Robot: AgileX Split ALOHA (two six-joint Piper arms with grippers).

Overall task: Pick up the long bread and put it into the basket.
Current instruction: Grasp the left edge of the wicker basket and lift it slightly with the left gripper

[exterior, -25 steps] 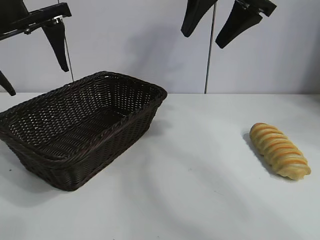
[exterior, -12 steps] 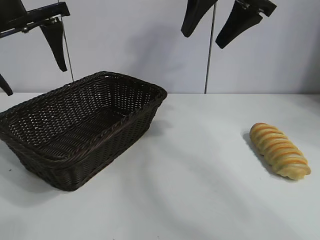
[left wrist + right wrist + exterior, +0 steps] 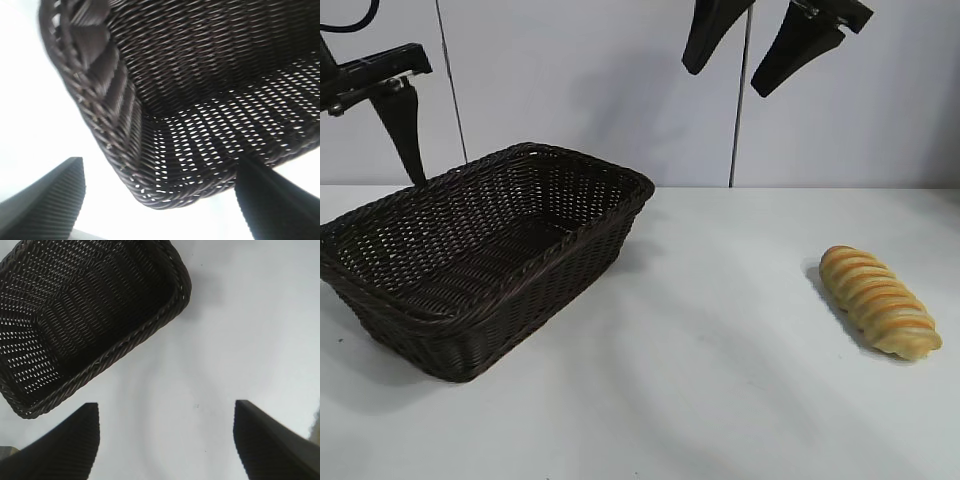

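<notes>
Two arms over one white table (image 3: pixel 720 380), and nothing is in hand yet. Biggest thing first: the basket (image 3: pixel 440 300) sits on the table's left side, dark wicker, nothing inside that we can see, its weave filling the left wrist view. Next, our left gripper (image 3: pixel 370 120) — here's the change: over the last second it has slid outward and a little lower, toward the left edge of the exterior view, above the basket's left end. Its fingers stand spread apart, holding nothing. That brings it closer down to the basket, which we read as making ready to reach for it. Our right gripper (image 3: pixel 770 45) hasn't budged: high above the table's middle, fingers wide, carrying nothing, looking down on bare table with the basket off to one side. Smallest of all, the bread (image 3: pixel 880 300) lies flat on the table at far right, well apart from the basket and untouched. So the pick is not begun; we'd judge the right arm must swing out and descend on the loaf.
</notes>
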